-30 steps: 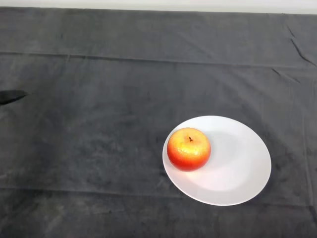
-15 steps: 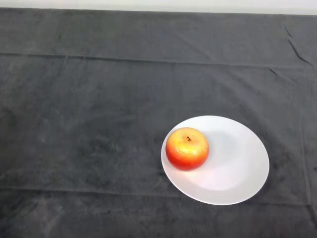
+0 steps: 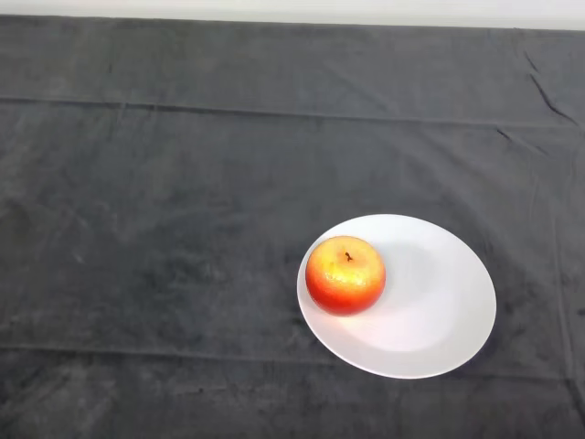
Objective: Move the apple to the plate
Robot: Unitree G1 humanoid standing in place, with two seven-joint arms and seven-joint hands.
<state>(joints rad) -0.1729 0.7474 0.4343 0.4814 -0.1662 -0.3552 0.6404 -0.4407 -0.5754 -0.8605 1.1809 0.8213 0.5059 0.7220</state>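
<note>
Worktop: the dark cloth [image 3: 164,229] lay bare across the left and middle.
Apple: the red-and-yellow apple [image 3: 345,274] sat upright, stem up, on the left part of the plate, so the task looked done.
Plate: the white plate [image 3: 439,302] rested flat, right of centre.
Robot hand: out of view; its state could not be told.

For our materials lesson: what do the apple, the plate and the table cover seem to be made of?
Apple: glossy red-yellow skin with highlights; real or plastic, can't tell.
Plate: smooth plain white, likely ceramic or melamine.
Cloth: dark grey fabric, matte and velvety, with creases.
</note>
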